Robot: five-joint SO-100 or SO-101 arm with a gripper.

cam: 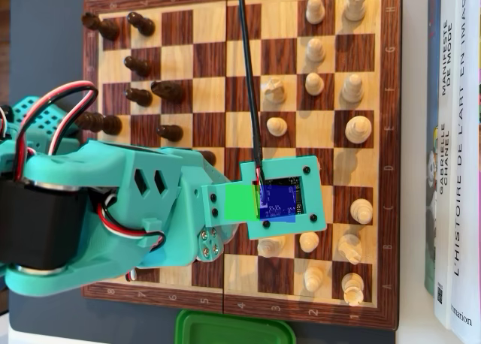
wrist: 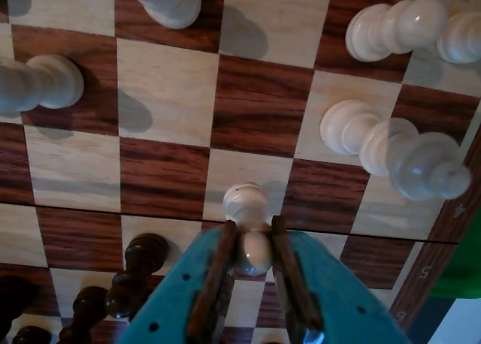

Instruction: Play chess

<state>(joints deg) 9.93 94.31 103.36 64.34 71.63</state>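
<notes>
the gripper point(wrist: 255, 263), bottom centre of the wrist view, is closed round a white pawn point(wrist: 248, 209). best to lower it onto the light square and let go, clear of the dark pieces point(wrist: 131, 280) at lower left.

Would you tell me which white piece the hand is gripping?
The white pawn between the hand's fingers, beside the board's centre seam; other white pieces stand free.
</notes>
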